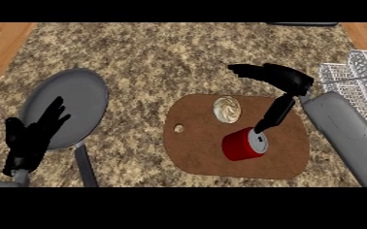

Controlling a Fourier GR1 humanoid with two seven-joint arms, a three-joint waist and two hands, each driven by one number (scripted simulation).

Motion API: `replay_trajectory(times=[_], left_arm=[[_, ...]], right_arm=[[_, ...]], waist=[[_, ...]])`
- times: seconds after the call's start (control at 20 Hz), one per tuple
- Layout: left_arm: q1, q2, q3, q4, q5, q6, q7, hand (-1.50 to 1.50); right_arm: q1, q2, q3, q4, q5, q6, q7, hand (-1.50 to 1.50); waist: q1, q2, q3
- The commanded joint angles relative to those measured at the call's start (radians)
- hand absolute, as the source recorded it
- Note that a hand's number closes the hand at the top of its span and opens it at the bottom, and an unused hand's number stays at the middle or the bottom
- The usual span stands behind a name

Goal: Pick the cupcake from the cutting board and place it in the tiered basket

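One pale swirled cupcake (227, 109) on rounded brown cutting board (208, 145).

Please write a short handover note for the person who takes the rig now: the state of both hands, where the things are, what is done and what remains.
Left hand: open, resting at lower left over the grey pan.
Right hand: open, above the cutting board, holding nothing; thumb points down near the red can.
Cupcake: still on the board, beside the can.
Tiered basket: at right edge.
Done: nothing placed. Left: grasp cupcake, carry it to the basket.
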Motion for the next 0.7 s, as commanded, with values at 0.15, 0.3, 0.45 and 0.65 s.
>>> replay_trajectory(times=[0.15, 0.3, 0.45, 0.65], left_arm=[[0.038, -0.004, 0.047, -0.051, -0.005, 0.005, 0.061, 0.0], [0.063, -0.014, 0.042, -0.074, -0.025, 0.01, 0.056, 0.0], [0.065, -0.04, 0.038, -0.045, -0.056, 0.007, 0.021, 0.0], [0.015, -0.004, 0.092, 0.021, -0.029, -0.08, 0.026, 0.0]], right_arm=[[-0.129, 0.096, -0.021, 0.039, -0.005, 0.124, 0.193, -1.5], [-0.165, 0.102, -0.008, 0.159, 0.046, 0.201, 0.148, -1.5], [-0.212, 0.075, -0.04, 0.144, 0.025, 0.267, 0.26, -1.5], [-0.239, 0.094, -0.039, 0.226, 0.127, 0.263, 0.231, -1.5]], waist=[[-0.028, -0.005, -0.001], [-0.02, -0.002, -0.001], [-0.029, -0.004, -0.002], [-0.026, -0.001, -0.001]])
